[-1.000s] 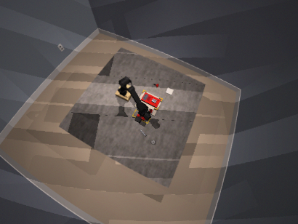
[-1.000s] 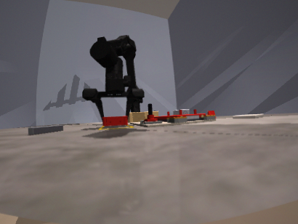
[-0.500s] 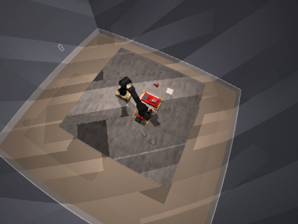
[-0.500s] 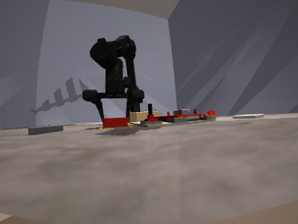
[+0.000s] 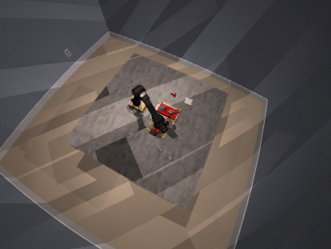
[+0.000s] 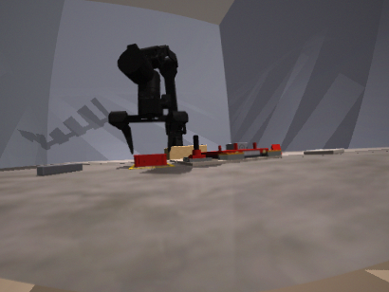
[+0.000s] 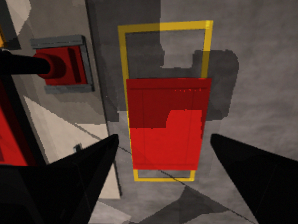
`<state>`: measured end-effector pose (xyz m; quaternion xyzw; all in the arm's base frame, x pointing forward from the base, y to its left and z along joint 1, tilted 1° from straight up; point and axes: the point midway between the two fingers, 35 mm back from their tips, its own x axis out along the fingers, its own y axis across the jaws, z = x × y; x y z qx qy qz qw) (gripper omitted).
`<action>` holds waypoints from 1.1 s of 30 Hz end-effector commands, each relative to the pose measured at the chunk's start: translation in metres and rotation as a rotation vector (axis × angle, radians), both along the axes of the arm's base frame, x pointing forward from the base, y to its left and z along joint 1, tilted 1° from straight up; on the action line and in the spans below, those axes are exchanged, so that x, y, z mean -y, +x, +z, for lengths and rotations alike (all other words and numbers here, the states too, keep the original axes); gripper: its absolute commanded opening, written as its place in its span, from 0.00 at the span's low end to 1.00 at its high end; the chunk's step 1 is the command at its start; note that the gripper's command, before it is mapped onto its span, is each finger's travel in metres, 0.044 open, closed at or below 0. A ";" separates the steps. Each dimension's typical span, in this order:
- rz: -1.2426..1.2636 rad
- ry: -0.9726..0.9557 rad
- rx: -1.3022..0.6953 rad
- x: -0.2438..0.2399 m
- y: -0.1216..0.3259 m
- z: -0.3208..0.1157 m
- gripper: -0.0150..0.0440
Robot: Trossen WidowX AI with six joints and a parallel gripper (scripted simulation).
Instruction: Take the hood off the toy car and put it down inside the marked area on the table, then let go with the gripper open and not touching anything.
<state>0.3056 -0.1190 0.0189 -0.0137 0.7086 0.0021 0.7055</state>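
The red hood (image 7: 165,145) (image 6: 151,160) lies flat on the table within the yellow outline of the marked area (image 7: 122,55) (image 6: 133,168). In the wrist view it sits toward the near end and hides parts of the outline's long sides. My gripper (image 7: 164,138) (image 6: 153,148) is open, with one finger on each side of the hood and a visible gap to it on both sides. The red toy car (image 5: 167,110) (image 6: 258,152) stands beside the marked area; only its edge shows at the wrist view's left.
A red block with a black post (image 7: 62,65) (image 6: 196,148) stands between car and marked area. A grey bar (image 5: 158,148) (image 6: 59,169) and a small ring (image 5: 169,158) lie in front. A white square (image 5: 188,101) and a small red piece (image 5: 173,94) lie beyond the car.
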 end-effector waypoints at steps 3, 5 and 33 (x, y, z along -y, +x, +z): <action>-0.001 -0.010 0.029 0.000 0.003 0.055 1.00; -0.001 -0.010 0.029 0.000 0.003 0.055 1.00; -0.001 -0.010 0.029 0.000 0.003 0.055 1.00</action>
